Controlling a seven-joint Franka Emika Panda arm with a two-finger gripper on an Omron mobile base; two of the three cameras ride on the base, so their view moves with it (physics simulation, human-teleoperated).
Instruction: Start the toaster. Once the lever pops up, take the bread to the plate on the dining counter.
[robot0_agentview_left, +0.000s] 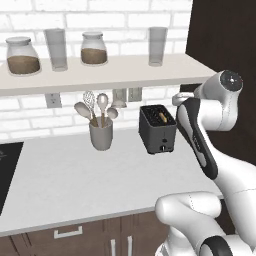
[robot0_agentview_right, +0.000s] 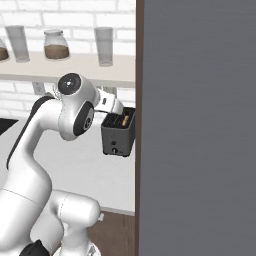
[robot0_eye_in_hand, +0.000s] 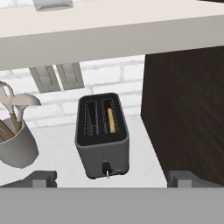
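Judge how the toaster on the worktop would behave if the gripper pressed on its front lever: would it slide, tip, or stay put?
The toaster looks boxy and low with a broad flat base, so it probably won't tip. A downward press likely keeps it planted. The white worktop looks smooth, so any sideways push might slide it.

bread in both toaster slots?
No. In the hand view the bread sits in one slot of the toaster; the other slot is empty.
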